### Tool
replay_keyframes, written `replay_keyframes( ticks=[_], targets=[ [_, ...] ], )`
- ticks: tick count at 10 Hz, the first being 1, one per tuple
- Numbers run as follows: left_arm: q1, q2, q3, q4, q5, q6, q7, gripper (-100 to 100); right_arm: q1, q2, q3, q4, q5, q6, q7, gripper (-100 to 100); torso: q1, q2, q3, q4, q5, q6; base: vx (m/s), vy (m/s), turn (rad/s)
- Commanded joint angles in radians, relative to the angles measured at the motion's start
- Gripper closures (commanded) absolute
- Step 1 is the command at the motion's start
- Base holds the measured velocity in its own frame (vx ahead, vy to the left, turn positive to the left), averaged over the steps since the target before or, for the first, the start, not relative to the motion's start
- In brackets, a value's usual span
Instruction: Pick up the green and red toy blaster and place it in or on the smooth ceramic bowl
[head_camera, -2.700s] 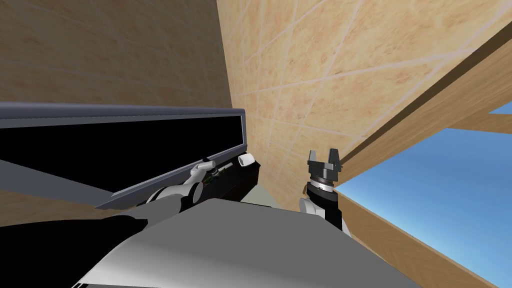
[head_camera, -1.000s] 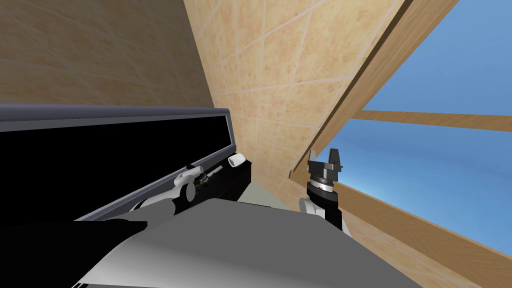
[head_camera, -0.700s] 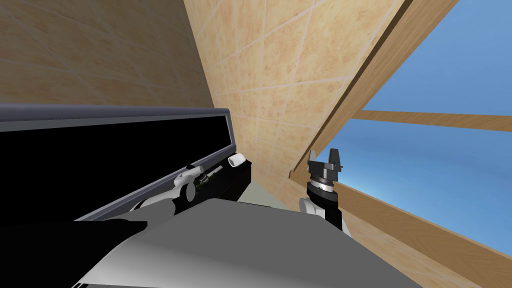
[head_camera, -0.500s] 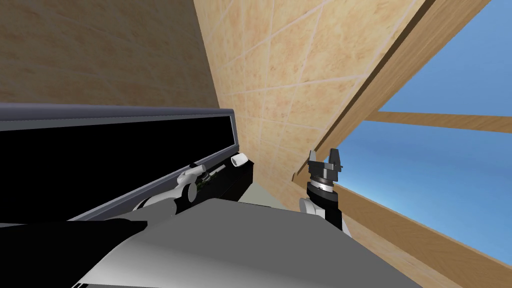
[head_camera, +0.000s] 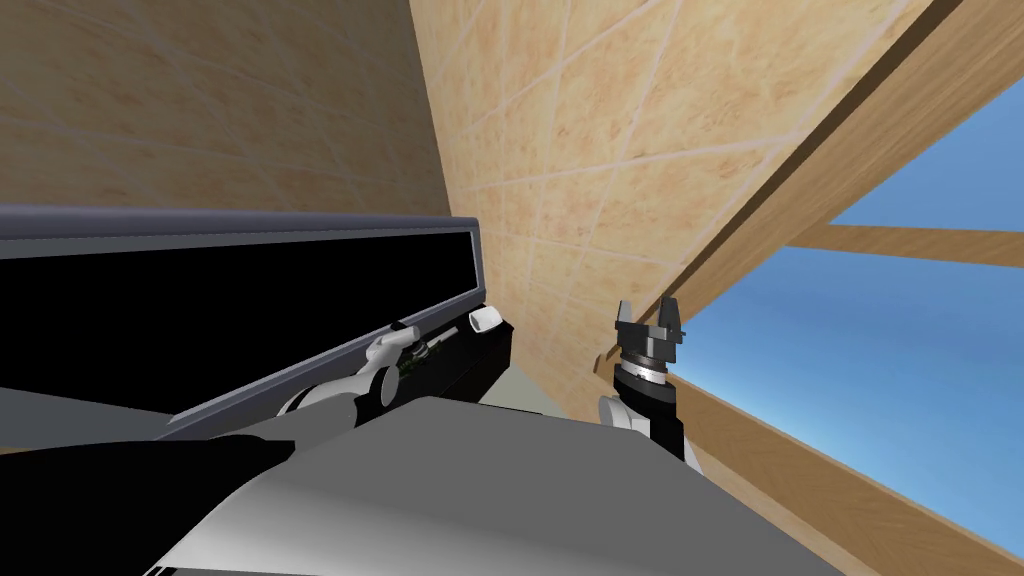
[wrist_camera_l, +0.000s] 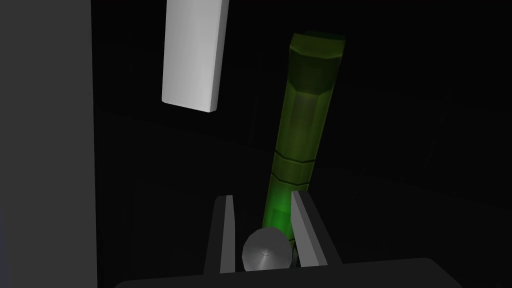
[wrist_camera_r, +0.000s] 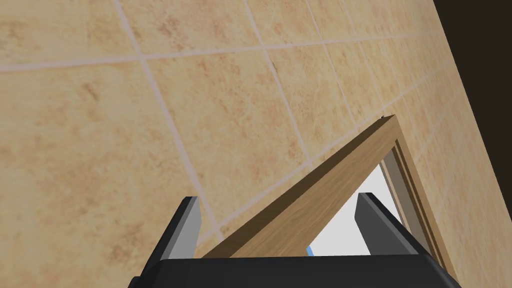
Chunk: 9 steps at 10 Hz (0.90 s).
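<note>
One green toy blaster (wrist_camera_l: 300, 120) is being gripped by the left pincer (wrist_camera_l: 261, 197), its barrel reaching straight ahead of the fingers. One white block (wrist_camera_l: 192, 55) is lying farther ahead, apart. The right pincer (head_camera: 648, 312) is hanging released near a tan tiled wall (head_camera: 600, 150) and one wooden window frame (head_camera: 850, 130).

Green toy blaster (wrist_camera_l: 300, 125), grey round cap (wrist_camera_l: 266, 252), white block (wrist_camera_l: 192, 55), mottled tan wall tiles (head_camera: 600, 150) with pale grout lines

Grey wall (wrist_camera_l: 45, 140) close beside the left fingers (wrist_camera_l: 223, 232), white block (wrist_camera_l: 192, 55) ahead, dark open space opposite
</note>
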Motion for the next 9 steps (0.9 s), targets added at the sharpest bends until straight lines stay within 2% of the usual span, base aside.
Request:
replay_keyframes(
  ticks=[1,2,3,4,5,6,7,8,9],
  targets=[
    [-0.012,-0.005,-0.050,-0.011,0.015,0.008,0.012,100,0.000,0.000,0.000,0.000,0.000,0.000,0.000,0,0.000,0.000,0.000,0.000,0.000,0.000,0.030,-0.006,0.238],
    [-0.012,-0.005,-0.056,-0.011,0.015,0.008,0.012,100,0.000,0.000,0.000,0.000,0.000,0.000,0.000,0,-0.001,0.000,0.000,0.000,-0.001,-0.001,0.026,-0.006,0.109],
    [-0.021,-0.010,-0.096,-0.022,0.029,0.016,0.023,100,0.000,0.000,0.000,0.000,0.000,0.000,0.000,0,-0.001,0.000,0.000,0.000,0.000,0.001,0.028,-0.003,0.208],
    [-0.021,-0.010,-0.103,-0.022,0.029,0.016,0.023,100,0.000,0.000,0.000,0.000,0.000,0.000,0.000,0,-0.001,0.000,0.000,0.000,-0.001,-0.001,0.028,-0.010,0.098],
    [-0.029,-0.016,-0.143,-0.034,0.042,0.025,0.034,100,0.000,0.000,0.000,0.000,0.000,0.000,0.000,0,-0.002,0.000,0.001,0.001,-0.001,0.001,0.032,-0.007,0.180],
    [-0.029,-0.016,-0.150,-0.034,0.042,0.025,0.034,100,0.000,0.000,0.000,0.000,0.000,0.000,0.000,0,-0.002,0.000,0.001,0.001,-0.001,0.000,0.025,-0.008,0.107],
    [-0.038,-0.021,-0.190,-0.046,0.055,0.034,0.045,100,0.000,0.000,0.000,0.000,0.000,0.000,0.000,0,-0.002,0.001,0.001,0.001,-0.002,0.000,0.027,-0.005,0.208],
    [-0.038,-0.021,-0.197,-0.046,0.055,0.034,0.045,100,0.000,0.000,0.000,0.000,0.000,0.000,0.000,0,-0.002,0.001,0.001,0.001,-0.002,0.000,0.021,-0.009,0.117],
    [-0.047,-0.027,-0.238,-0.058,0.068,0.042,0.057,100,0.000,0.000,0.000,0.000,0.000,0.000,0.000,0,-0.002,0.001,0.001,0.001,-0.002,0.000,0.024,-0.008,0.202]
  ],
)
